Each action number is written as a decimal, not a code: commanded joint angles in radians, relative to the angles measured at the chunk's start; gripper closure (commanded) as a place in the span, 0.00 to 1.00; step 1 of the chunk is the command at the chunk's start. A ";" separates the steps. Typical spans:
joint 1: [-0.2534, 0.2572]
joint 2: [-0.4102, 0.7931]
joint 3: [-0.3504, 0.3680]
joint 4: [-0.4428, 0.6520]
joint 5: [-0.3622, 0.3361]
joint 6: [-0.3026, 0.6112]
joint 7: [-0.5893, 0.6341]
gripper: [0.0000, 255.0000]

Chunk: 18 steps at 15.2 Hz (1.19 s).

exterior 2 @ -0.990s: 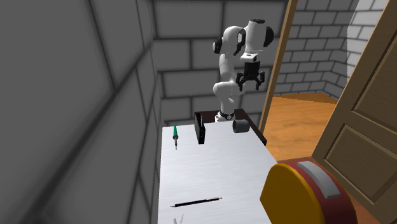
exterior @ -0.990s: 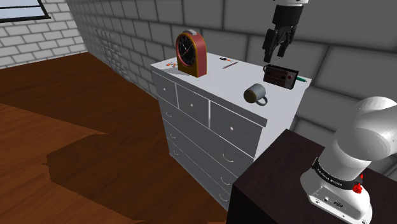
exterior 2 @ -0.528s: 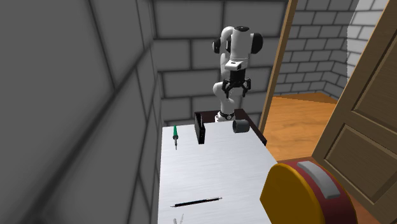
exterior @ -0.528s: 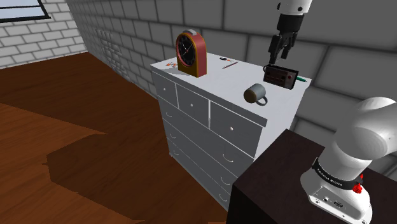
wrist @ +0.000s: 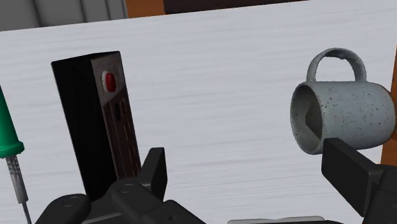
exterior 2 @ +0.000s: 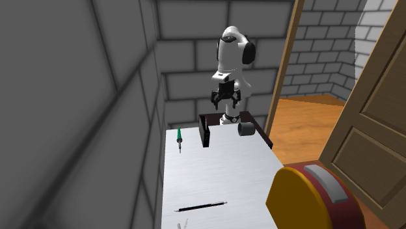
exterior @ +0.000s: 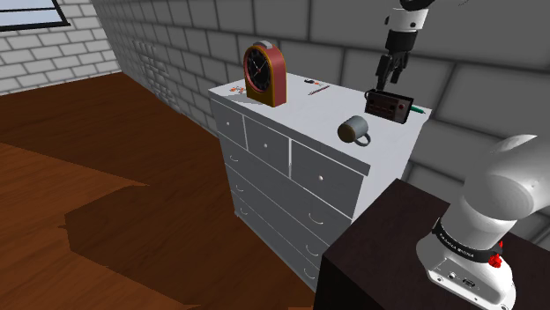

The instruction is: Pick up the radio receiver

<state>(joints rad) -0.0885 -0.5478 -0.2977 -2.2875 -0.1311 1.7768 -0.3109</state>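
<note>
The radio receiver [exterior: 389, 106] is a dark upright box with a red knob on its face, standing on the white dresser top [exterior: 304, 107] near the wall. It also shows as a dark slab [exterior 2: 205, 132] in the second exterior view. My black gripper [exterior: 388, 70] hangs open in the air a little above it, and from the far side [exterior 2: 224, 103] it is above and slightly right of the radio. In the wrist view the radio [wrist: 102, 121] lies just outside one finger [wrist: 156, 172]. Bare dresser top lies between the fingers of the gripper [wrist: 254, 178].
A speckled grey mug [exterior: 354, 130] lies on its side near the dresser's front edge, close to the other finger [wrist: 353, 175]. A green-handled screwdriver [exterior: 417, 110] lies behind the radio by the wall. A red-brown clock [exterior: 263, 74] and a pen [exterior: 318, 89] sit farther along.
The gripper has swung toward the wall and come down, from beside the mug to over the radio, and the hand has turned. Nothing on the dresser has moved.
</note>
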 commanded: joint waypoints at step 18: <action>-0.019 0.303 -0.204 0.057 0.023 0.236 -0.247 0.00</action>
<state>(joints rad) -0.1077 -0.2483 -0.5001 -2.2288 -0.1099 2.0068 -0.5564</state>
